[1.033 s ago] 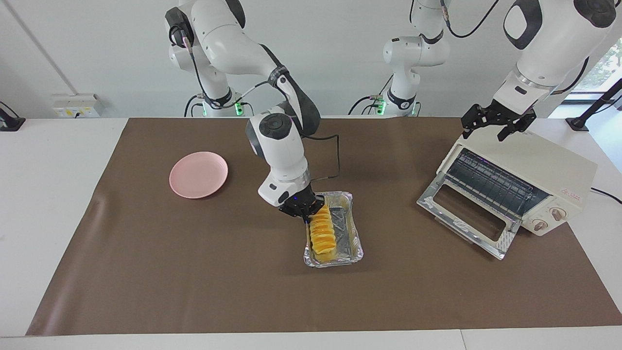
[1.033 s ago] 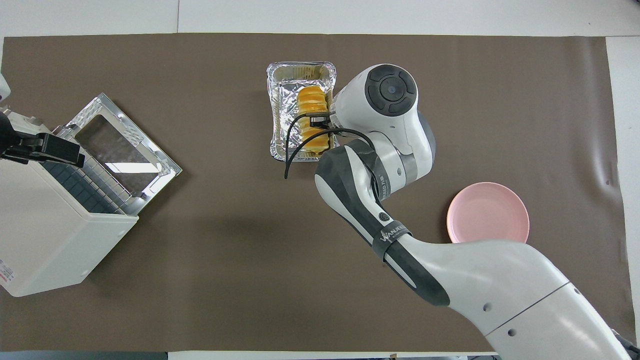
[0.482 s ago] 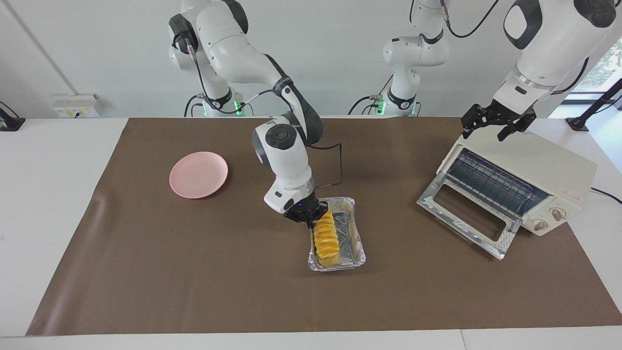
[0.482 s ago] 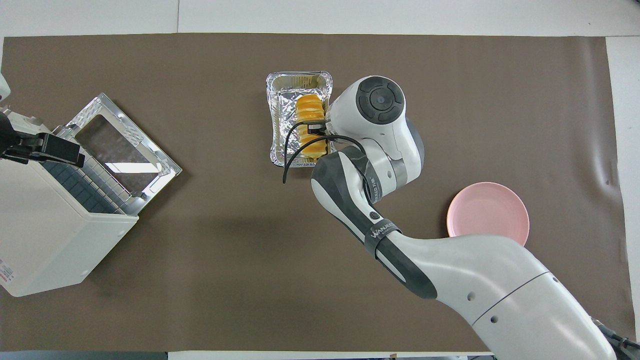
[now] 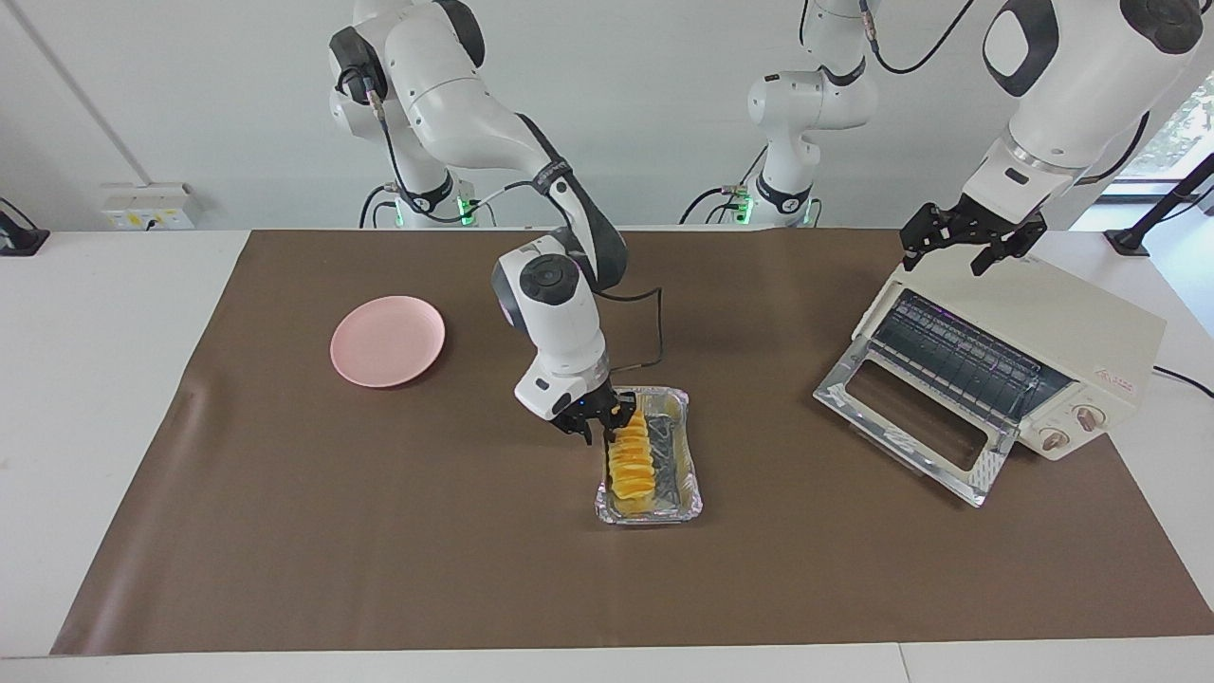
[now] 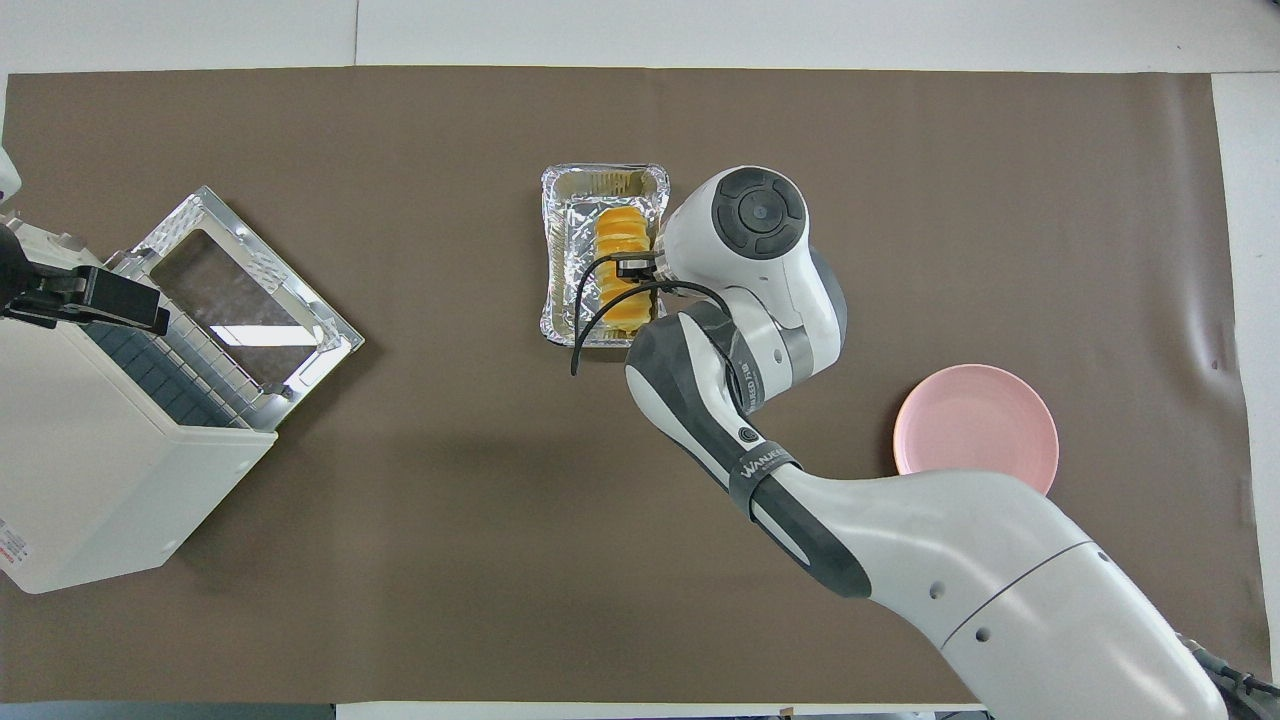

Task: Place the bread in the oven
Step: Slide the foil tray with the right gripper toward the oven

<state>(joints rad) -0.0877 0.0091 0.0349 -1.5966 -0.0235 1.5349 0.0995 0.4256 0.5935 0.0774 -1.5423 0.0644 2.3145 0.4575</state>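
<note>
Below, right tool (image 5: 604, 424) apart at bread (image 5: 630, 454), hidden overhead, left tool (image 5: 972, 243) apart.

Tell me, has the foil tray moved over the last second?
Yes. Judged against the pink plate, which stayed put, the foil tray was lowered onto the table, with the bread in it.

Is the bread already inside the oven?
No, the bread lies in the foil tray, apart from the oven.
</note>
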